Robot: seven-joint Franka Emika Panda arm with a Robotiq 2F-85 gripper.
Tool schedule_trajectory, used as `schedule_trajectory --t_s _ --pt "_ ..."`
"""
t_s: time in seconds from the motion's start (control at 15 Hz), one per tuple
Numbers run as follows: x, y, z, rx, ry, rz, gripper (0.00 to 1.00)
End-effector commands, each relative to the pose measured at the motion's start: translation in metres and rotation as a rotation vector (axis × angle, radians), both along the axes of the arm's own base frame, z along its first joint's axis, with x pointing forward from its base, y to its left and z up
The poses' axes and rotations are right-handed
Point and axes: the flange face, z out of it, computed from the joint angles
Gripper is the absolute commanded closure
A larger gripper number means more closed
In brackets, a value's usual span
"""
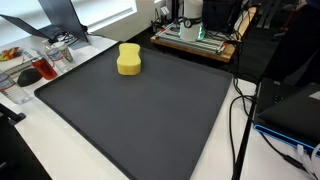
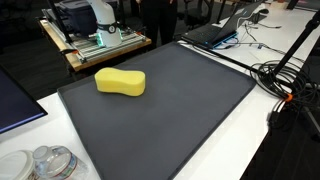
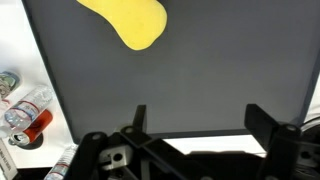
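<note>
Hand point(image 3: 200, 120): released, jaws spread wide with nothing between them, poised above the near edge of the dark mat point(image 3: 200, 85). Sponge point(image 3: 130, 20): yellow, lying flat on the mat's far part, well apart from the hand and ungrasped. Judged: no grip in progress. Bottles point(image 3: 25, 110) lie on the white worktop point(image 3: 12, 40) beside the mat.

Black mat point(image 2: 170, 110) covers white table point(image 2: 235, 152). Cables point(image 2: 285, 80) lie right of mat; clear containers point(image 2: 50, 163) sit at near left corner.
</note>
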Motion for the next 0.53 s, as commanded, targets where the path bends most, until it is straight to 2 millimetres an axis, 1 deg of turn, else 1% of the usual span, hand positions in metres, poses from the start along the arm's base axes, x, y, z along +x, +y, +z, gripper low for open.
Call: schedule_trajectory --t_s 0.0,0.13,0.27,0.47 --pt "-0.009 -0.002 0.0 0.02 0.01 0.003 0.0" --pt "-0.006 -0.005 -0.006 0.028 0.041 -0.011 0.0" --pt "-0.001 -0.008 -0.021 0.017 0.106 -0.038 0.0" --pt "0.01 -0.009 -0.055 -0.014 0.221 -0.071 0.0"
